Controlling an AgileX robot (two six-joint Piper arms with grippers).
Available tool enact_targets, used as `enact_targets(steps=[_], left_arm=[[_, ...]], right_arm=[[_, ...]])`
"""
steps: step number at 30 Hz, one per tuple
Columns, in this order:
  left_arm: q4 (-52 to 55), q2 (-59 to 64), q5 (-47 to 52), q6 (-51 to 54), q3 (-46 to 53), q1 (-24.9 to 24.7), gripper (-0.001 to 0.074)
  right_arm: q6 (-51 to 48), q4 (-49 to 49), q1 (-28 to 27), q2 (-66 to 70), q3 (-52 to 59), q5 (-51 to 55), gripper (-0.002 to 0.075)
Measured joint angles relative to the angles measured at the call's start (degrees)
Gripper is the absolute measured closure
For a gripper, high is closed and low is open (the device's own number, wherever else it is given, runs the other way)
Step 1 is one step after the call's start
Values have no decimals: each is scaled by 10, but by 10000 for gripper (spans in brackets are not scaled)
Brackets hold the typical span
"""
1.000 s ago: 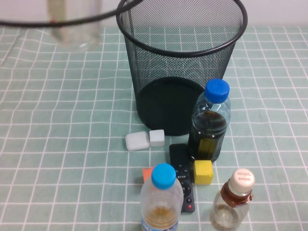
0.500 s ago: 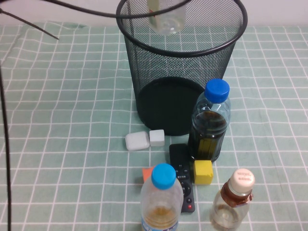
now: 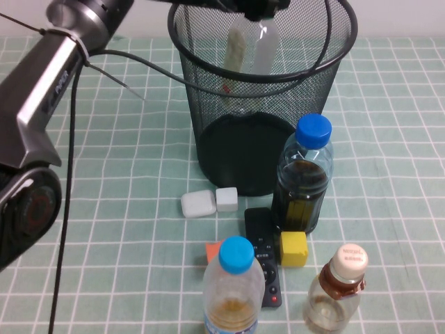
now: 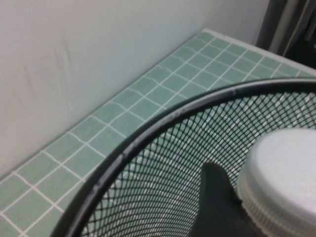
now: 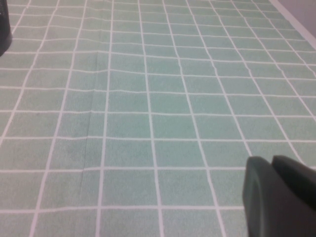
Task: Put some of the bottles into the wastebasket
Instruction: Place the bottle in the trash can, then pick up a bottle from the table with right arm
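The taller clear plastic bottle with the white cap (image 3: 252, 47) hangs upright inside the mouth of the tall black wire-mesh wastebasket (image 3: 208, 104) near the table's far edge, so letting go should drop it straight in. The left gripper (image 3: 259, 8) is clamped on its cap end. The small squat cream-capped bottle (image 3: 337, 292) waits at the near edge. The right gripper (image 5: 281, 195) is closed over bare green checked cloth (image 5: 148, 98), parked.

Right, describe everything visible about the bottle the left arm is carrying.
The taller bottle is clear plastic and looks nearly empty, with a white ribbed cap and a pale label strip down one side. It hangs upright inside the mouth of the wastebasket, below the rim. The left gripper grips it near the cap, one dark finger beside it.
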Motion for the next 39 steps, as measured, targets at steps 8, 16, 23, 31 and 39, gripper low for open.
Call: enact_targets(steps=[8, 16, 23, 31, 39], left_arm=[[34, 6, 6, -7, 0, -5, 370], [62, -25, 30, -54, 0, -5, 253], [106, -140, 129, -99, 0, -6, 570], [177, -301, 235, -116, 3, -7, 731], [325, -532, 201, -183, 203, -7, 736]], right_arm=[[0, 0, 0, 0, 0, 0, 734], [0, 0, 0, 0, 0, 0, 734], [0, 0, 0, 0, 0, 0, 734], [1, 0, 0, 0, 0, 0, 734], [1, 0, 0, 0, 0, 0, 734]])
